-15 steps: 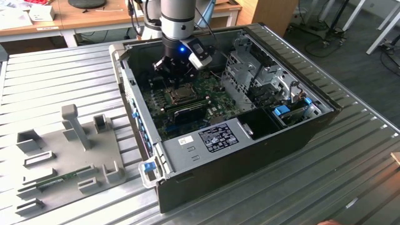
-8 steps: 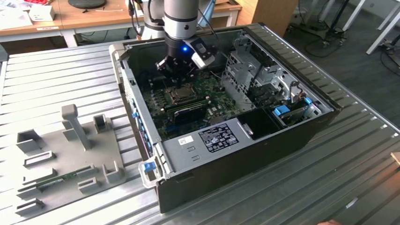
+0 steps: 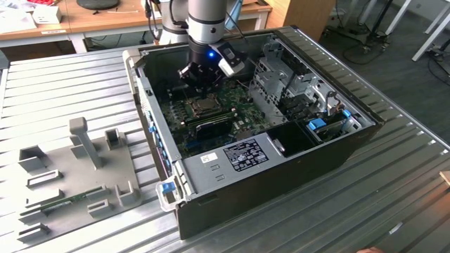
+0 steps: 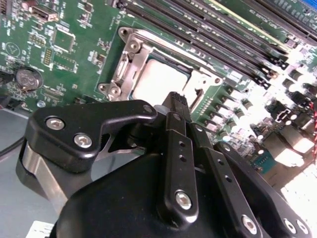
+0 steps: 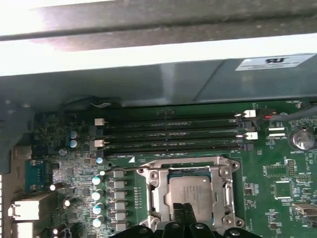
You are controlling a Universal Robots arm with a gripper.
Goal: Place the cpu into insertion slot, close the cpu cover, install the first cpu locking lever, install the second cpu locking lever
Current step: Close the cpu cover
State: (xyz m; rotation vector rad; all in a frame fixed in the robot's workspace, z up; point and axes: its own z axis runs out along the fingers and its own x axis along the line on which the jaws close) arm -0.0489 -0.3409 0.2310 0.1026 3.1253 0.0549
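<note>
Dull silver-grey metal, flat and square, faintly brushed, with small print across the top: cpu (image 5: 190, 192) seated inside the insertion slot (image 5: 144, 174), level with the green circuit board (image 5: 257, 208) around that slot. Faces straight up out of the slot, toward the arm in the exterior view. Square, so equal both ways; edges parallel to the slot's own rim and to the long black memory slots (image 5: 173, 134) running just beside the slot. Washed nearly white by glare in the second wrist view.

Thin stamped silver sheet, square with a large square window: cpu cover (image 5: 157, 194) lying flat over the slot, framing the cpu, with the metal top on show through the window. Bright round screw heads at the slot's corners.

Matte black, angular, bolted links narrowing to slim fingers (image 4: 174, 111): gripper (image 5: 185, 212) poised at the slot's edge, on the side away from the memory slots, tips just above the cover's rim. Fingers seemingly pressed together, tip against tip, in both wrist views.

Black sheet-steel computer case (image 3: 232, 184) around the slot, lying on its side with the open face upward, on a ribbed metal bench (image 3: 393, 174).
</note>
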